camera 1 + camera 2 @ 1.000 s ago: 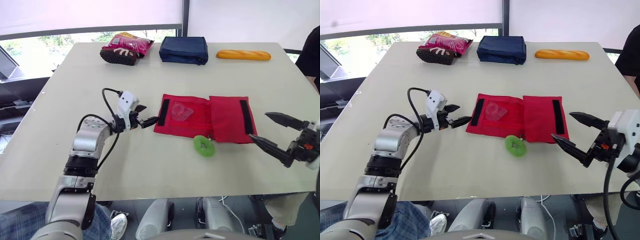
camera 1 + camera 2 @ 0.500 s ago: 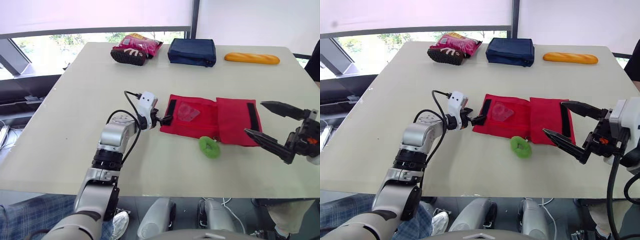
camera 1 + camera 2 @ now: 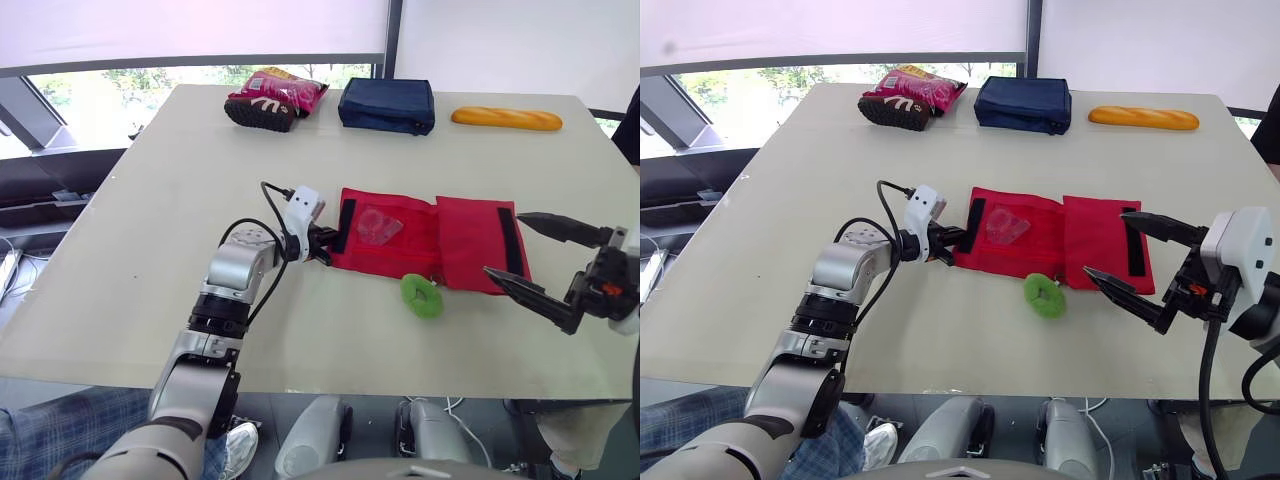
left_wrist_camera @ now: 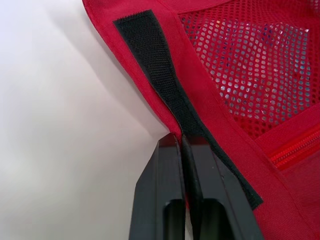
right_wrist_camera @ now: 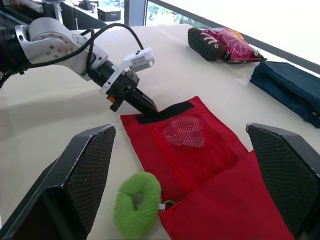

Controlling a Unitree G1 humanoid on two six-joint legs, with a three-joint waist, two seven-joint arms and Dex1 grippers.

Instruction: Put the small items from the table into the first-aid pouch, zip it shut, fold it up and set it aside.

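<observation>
1. One clear packet (image 3: 378,224) sits inside the red pouch (image 3: 470,240) mid-table; green ring (image 3: 421,295) lies just beside it.
2. Left gripper (image 3: 326,248) pinches its left edge; right gripper (image 3: 503,244) hovers wide open, empty.
3. Folding remains.

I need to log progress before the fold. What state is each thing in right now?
Pouch: unfolded flat on the table.
Packet: inside the pouch's mesh pocket.
Green ring: on the table at the pouch's near edge, not packed.
Left gripper: shut on the pouch's left edge.
Right gripper: open, holding nothing, by the pouch's right end.
</observation>
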